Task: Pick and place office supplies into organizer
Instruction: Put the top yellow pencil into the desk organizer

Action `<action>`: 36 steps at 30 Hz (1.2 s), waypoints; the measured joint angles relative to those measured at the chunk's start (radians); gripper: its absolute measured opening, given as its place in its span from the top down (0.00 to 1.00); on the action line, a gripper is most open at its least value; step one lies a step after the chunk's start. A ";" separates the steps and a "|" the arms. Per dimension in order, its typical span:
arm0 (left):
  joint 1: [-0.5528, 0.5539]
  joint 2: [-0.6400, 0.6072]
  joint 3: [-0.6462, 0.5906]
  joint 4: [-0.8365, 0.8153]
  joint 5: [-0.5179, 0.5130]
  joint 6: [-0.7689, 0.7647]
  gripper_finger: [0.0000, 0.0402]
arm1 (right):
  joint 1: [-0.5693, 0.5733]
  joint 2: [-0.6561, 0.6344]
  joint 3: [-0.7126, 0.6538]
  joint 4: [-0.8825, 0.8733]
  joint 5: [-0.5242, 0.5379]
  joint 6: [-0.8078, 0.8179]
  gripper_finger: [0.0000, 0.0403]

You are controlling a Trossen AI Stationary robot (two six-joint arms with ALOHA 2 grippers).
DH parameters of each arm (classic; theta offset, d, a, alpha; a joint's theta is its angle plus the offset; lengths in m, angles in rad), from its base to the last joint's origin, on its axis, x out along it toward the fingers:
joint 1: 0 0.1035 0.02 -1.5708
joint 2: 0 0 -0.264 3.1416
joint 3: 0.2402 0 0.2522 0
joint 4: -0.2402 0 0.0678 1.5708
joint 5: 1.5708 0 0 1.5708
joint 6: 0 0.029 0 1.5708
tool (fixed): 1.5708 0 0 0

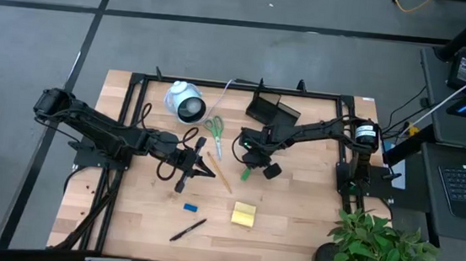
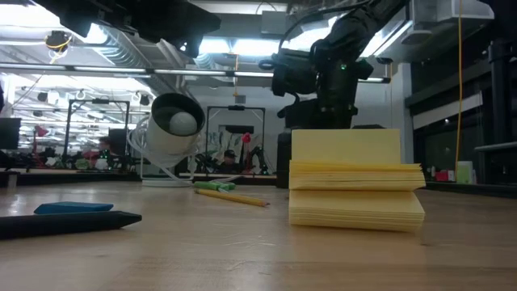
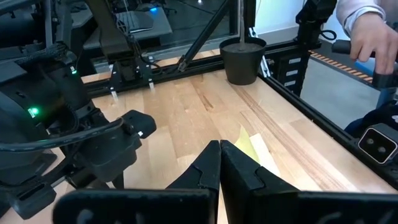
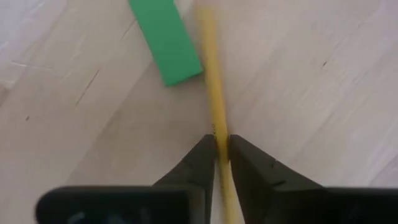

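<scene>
- Right gripper (image 4: 222,152) hovers low over the yellow pencil (image 4: 212,93), whose long axis runs straight out between the fingers
- Organizer (image 1: 270,111) lies at 12 o'clock, close
- Left gripper (image 3: 220,163), clenched empty, waits mid-table

My two dark fingers (image 3: 219,171) are pressed together above the pale wooden tabletop (image 3: 199,109), a yellow square sticky-note pad (image 3: 255,149) just beyond them.

Right gripper (image 4: 222,149) low, jaws nearly together; left gripper (image 3: 219,163) jaws shut.
</scene>
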 joint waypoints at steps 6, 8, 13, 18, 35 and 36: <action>0.000 0.000 0.000 0.000 0.000 -0.002 0.99 | 0.000 0.000 0.000 -0.001 0.003 0.045 0.93; 0.000 0.000 0.000 0.000 0.000 -0.002 0.99 | 0.000 0.000 0.000 -0.001 0.003 0.045 0.93; 0.000 0.000 0.000 0.000 0.000 -0.002 1.00 | 0.000 0.000 0.000 0.001 0.003 0.054 0.91; 0.000 0.000 0.000 0.000 0.000 -0.002 0.99 | -0.001 0.000 -0.001 0.006 0.003 0.108 0.90; 0.000 0.000 0.000 -0.005 0.000 0.033 0.99 | -0.002 -0.152 -0.003 0.062 -0.017 0.208 0.90; 0.000 0.000 0.000 -0.005 0.000 0.033 0.99 | -0.005 -0.173 -0.003 0.067 -0.018 0.213 0.90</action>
